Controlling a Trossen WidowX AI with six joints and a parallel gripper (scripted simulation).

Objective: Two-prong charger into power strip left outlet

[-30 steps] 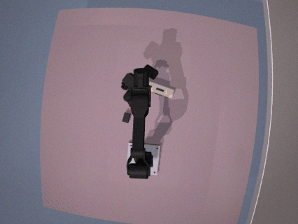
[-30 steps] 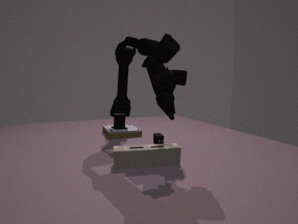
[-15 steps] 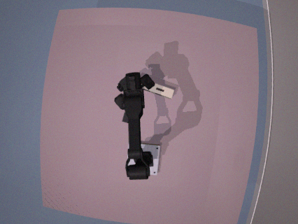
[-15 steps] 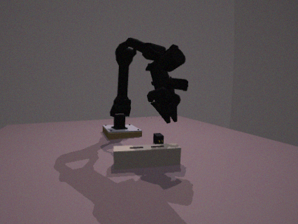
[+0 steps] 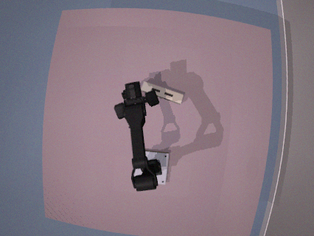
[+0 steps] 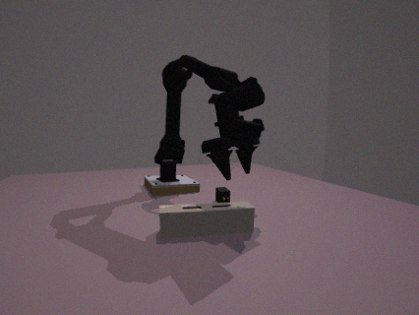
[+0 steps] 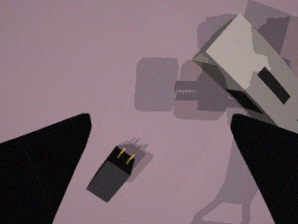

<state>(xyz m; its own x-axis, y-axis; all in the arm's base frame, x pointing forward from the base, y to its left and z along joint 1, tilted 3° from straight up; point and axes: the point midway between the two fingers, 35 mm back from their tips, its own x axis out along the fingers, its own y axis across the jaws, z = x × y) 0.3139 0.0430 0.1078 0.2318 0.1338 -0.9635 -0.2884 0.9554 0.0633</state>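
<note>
— Where's your tool (image 6: 232, 164)?

— Hanging above the counter beside the power strip (image 6: 207, 219), fingers spread wide, nothing between them.

— And the charger (image 7: 113, 172)?

— Lying on the pink counter (image 6: 320, 246) just behind the strip as the exterior view has it, apart from it, prongs pointing toward the strip in my wrist view.

The arm (image 6: 173, 113) is matte black throughout, with rounded joint housings and slim links. Its gripper (image 6: 230, 161) has two tapered black fingers. The base plate (image 6: 189, 183) is pale grey, square, with corner screws.
</note>
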